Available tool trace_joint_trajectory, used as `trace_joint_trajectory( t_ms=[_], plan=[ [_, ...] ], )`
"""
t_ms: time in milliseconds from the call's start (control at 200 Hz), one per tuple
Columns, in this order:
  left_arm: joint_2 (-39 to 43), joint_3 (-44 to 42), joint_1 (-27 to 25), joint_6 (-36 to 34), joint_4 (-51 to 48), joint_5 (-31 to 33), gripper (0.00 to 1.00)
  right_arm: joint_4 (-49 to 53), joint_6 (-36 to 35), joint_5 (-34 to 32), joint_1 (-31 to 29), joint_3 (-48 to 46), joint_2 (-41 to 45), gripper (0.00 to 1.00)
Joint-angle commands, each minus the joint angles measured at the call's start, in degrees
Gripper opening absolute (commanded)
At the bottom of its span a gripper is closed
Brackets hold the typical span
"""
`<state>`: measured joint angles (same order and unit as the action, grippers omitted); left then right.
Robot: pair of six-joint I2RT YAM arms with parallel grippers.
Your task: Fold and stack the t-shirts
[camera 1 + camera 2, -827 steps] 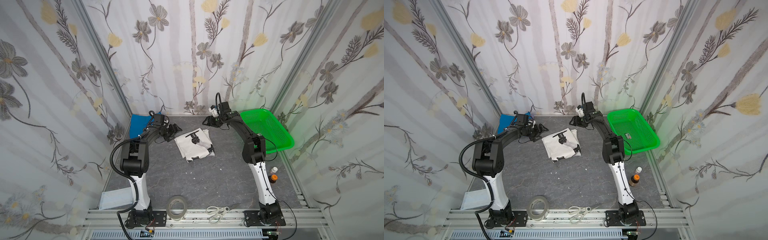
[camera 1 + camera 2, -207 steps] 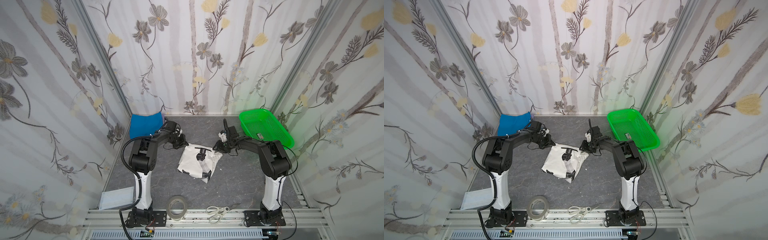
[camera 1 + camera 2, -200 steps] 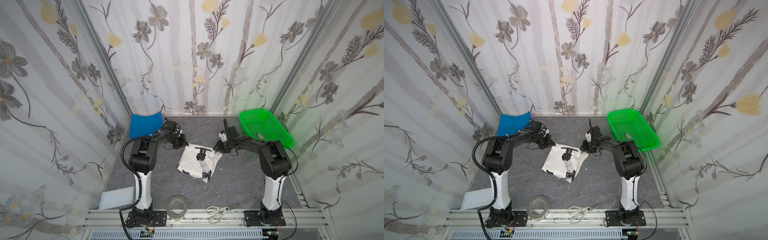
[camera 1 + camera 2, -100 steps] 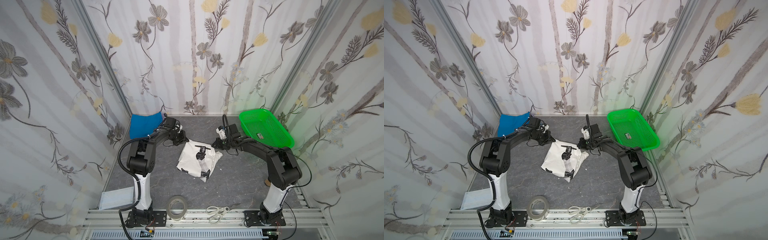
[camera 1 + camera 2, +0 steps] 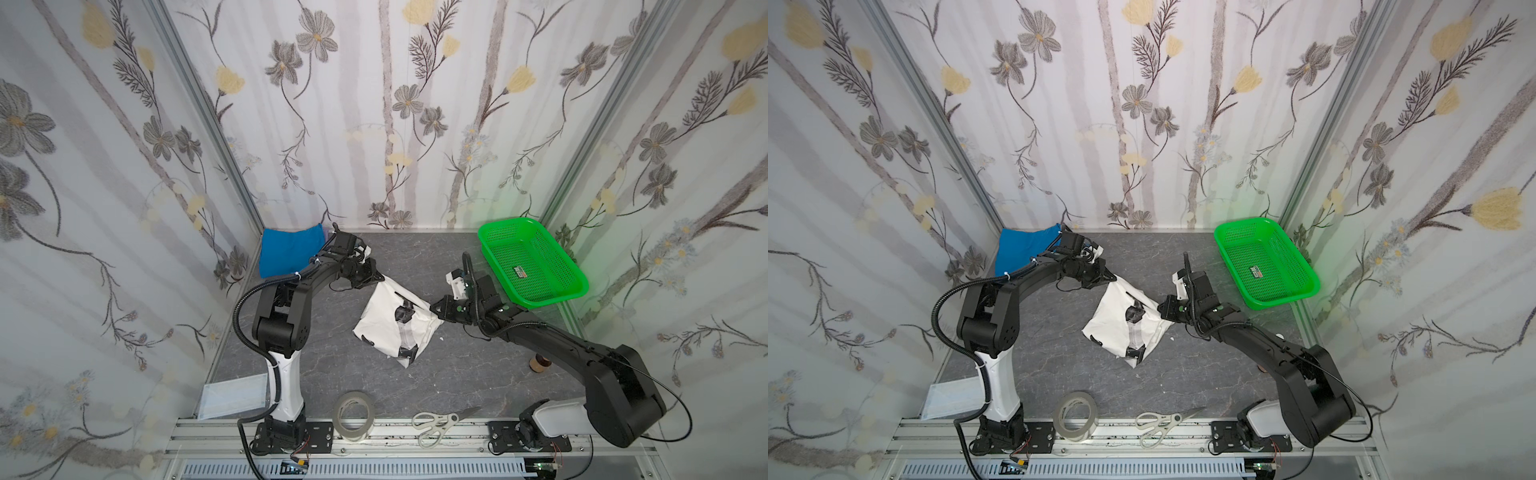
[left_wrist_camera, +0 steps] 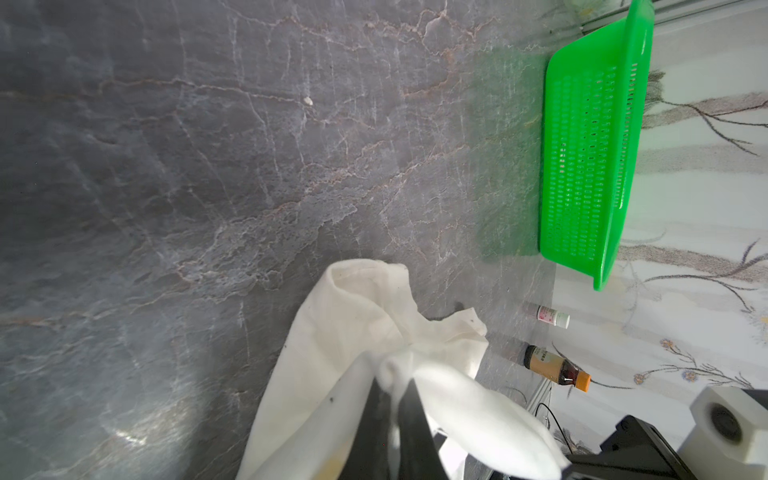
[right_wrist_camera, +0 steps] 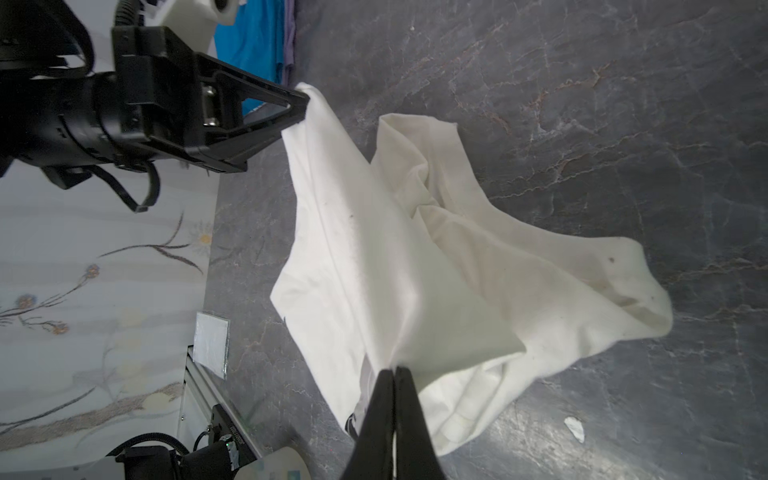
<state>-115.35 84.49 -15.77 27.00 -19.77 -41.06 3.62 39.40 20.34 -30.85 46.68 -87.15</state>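
Note:
The white t-shirt (image 5: 388, 322) (image 5: 1121, 328) with a black-and-grey print is stretched by its far edge between both grippers. Its lower part lies crumpled on the table. My left gripper (image 5: 376, 276) (image 5: 1112, 279) is shut on the shirt's far left corner; the left wrist view shows white cloth (image 6: 340, 316) pinched at the gripper (image 6: 392, 382). My right gripper (image 5: 434, 309) (image 5: 1160, 309) is shut on the right corner, with the jaws closed on a fold (image 7: 374, 249) at the gripper (image 7: 394, 370). The blue folded t-shirt (image 5: 291, 251) (image 5: 1025, 247) lies in the back left corner, behind the left arm.
A green mesh basket (image 5: 573, 286) stands at the back right, near the right arm. A tape roll (image 5: 355, 415), scissors (image 5: 440, 422) and a clear packet (image 5: 232, 395) lie along the front edge. A brown bottle (image 6: 555, 368) and a small white one (image 6: 548, 316) lie by the right wall.
My right gripper has shut on the shirt's right corner, and its arm has swung its elbow out toward the front right. The shirt's far edge has drawn tight between the grippers.

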Motion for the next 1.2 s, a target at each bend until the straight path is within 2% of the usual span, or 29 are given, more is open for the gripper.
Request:
trace_joint_trajectory(
  t_ms=[0, 145, 270, 295, 420, 615, 715, 849, 1004, 1194],
  plan=[
    [2.1, -0.8, -0.2, 0.0, 1.5, 0.2, 0.00, -2.3, 2.5, -1.0, -1.8, 0.1, 2.6, 0.00],
    [4.4, -3.5, -0.2, -0.1, 1.6, 0.9, 0.00, -4.4, 5.8, 0.8, -6.7, 0.9, 3.8, 0.00],
    [6.8, -5.3, 0.3, 0.1, 1.7, 1.6, 0.00, -6.2, 8.2, 0.5, -13.1, 2.4, 1.3, 0.00],
    [7.4, -6.0, 0.4, 0.2, 1.8, 1.6, 0.00, -6.9, 8.9, 0.3, -15.9, 2.4, 0.7, 0.00],
    [13.1, -10.0, 1.6, 1.1, 1.8, 2.6, 0.00, -10.1, 12.2, -1.4, -21.7, 2.5, -1.2, 0.00],
    [19.5, -12.5, 2.6, 1.1, -0.4, 3.5, 0.00, -16.1, 17.7, -3.7, -26.4, 0.8, -0.2, 0.00],
    [17.0, -10.6, 2.0, 1.4, -0.2, 2.0, 0.00, -20.1, 22.1, -5.4, -24.6, -4.5, 3.3, 0.00],
    [11.4, -6.1, -0.1, 1.0, -0.6, 1.4, 0.00, -25.6, 26.0, -3.9, -16.8, -14.1, 7.1, 0.00],
    [3.4, 2.5, -3.1, -0.1, -3.1, 0.7, 0.00, -27.4, 25.2, 1.8, -7.3, -18.8, 4.3, 0.00],
    [-3.9, 9.5, -4.7, 0.0, -4.9, 0.5, 0.00, -31.8, 25.3, 2.6, -2.4, -21.5, 1.8, 0.00]
  ],
)
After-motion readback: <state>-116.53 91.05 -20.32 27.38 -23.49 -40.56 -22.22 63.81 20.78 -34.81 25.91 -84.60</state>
